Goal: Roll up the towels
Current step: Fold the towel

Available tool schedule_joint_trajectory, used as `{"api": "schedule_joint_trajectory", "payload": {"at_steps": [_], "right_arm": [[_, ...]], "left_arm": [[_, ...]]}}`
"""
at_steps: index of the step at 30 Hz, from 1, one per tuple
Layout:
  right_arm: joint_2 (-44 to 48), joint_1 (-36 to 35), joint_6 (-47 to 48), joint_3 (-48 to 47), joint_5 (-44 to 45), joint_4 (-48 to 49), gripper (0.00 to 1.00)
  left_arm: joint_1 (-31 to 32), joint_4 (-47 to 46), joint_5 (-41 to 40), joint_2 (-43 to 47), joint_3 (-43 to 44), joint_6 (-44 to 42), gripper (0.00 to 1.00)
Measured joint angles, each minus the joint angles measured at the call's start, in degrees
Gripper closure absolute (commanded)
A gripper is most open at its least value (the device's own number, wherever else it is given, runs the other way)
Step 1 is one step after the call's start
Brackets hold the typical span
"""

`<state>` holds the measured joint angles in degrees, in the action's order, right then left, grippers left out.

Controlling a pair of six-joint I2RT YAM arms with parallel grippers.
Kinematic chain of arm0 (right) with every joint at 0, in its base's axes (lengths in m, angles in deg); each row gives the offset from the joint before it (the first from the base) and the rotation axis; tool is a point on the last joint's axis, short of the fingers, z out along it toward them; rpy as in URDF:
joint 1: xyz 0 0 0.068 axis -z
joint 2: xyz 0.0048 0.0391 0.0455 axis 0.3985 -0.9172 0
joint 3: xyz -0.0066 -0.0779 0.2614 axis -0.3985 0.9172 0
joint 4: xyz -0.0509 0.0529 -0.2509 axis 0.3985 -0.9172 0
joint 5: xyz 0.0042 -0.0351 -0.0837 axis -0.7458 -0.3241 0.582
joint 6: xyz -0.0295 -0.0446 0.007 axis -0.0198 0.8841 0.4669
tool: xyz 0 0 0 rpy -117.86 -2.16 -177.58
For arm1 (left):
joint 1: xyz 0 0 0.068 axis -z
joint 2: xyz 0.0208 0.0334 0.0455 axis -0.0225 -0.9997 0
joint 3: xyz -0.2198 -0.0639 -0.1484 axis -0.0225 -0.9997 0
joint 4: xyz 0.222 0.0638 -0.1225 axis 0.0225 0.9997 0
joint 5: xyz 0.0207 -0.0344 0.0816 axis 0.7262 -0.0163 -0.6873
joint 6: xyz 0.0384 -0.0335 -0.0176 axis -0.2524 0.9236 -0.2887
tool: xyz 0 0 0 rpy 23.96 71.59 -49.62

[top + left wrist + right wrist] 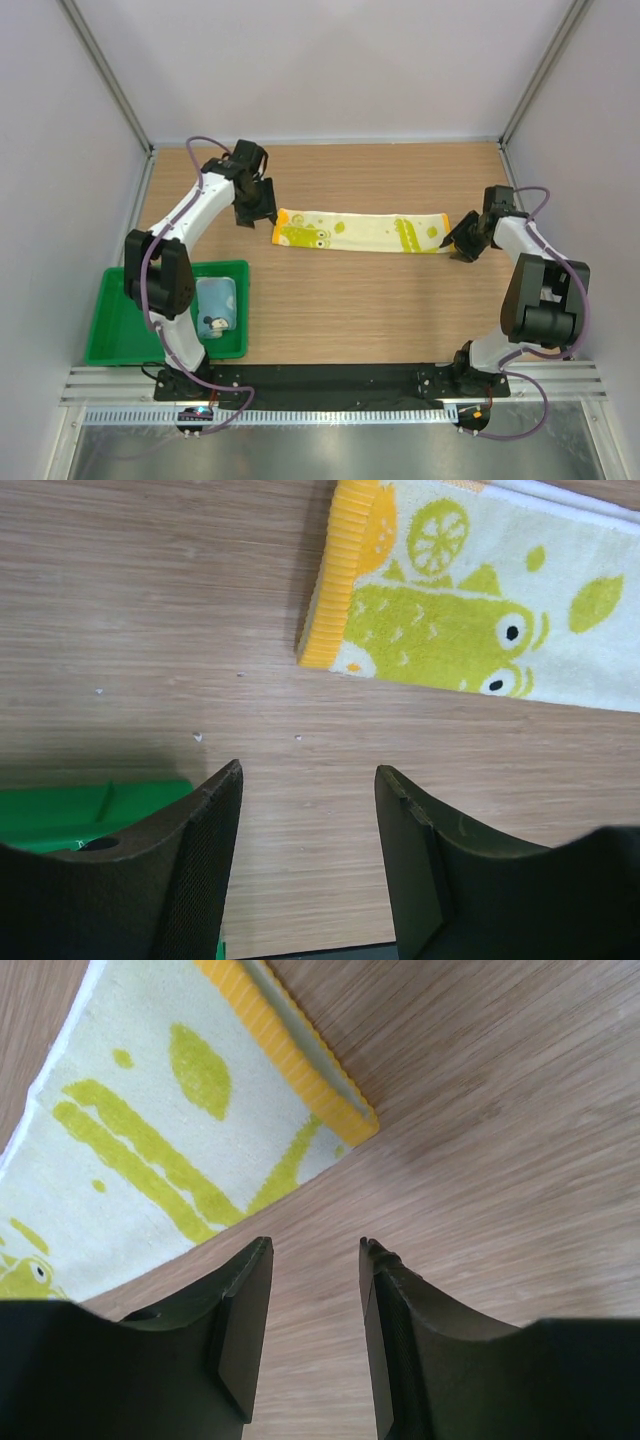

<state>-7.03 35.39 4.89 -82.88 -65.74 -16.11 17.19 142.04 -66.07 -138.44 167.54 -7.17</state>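
The yellow-cream towel with green and orange print lies folded into a long flat strip across the middle of the table. Its orange-banded left end shows in the left wrist view, its right end in the right wrist view. My left gripper is open and empty just left of the towel's left end. My right gripper is open and empty just right of the towel's right end. The light blue towel lies in the green tray.
A green plastic tray sits at the front left by the left arm's base; its corner shows in the left wrist view. Grey walls with metal posts close the table at the back and both sides.
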Motion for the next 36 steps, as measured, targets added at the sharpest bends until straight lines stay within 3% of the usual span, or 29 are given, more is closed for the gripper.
{"api": "schedule_joint_trajectory", "payload": {"at_steps": [13, 23, 31, 36], "right_arm": [[-5.60, 0.04, -1.49, 0.90, 3.96, 5.20, 0.54], [-7.87, 0.76, -1.86, -0.31, 5.81, 6.97, 0.61], [-9.35, 0.98, -1.92, -1.29, 5.73, 8.61, 0.70], [-9.99, 1.05, -1.88, -1.70, 6.01, 9.20, 0.85]], "left_arm": [[-0.20, -0.09, 0.20, -0.31, -0.07, 0.02, 0.44], [-0.61, -0.09, 0.24, -0.31, -0.07, 0.02, 0.44], [-1.05, -0.09, 0.63, -0.57, -0.07, 0.04, 0.45], [-1.05, -0.09, 0.66, -1.03, -0.07, 0.04, 0.45]]}}
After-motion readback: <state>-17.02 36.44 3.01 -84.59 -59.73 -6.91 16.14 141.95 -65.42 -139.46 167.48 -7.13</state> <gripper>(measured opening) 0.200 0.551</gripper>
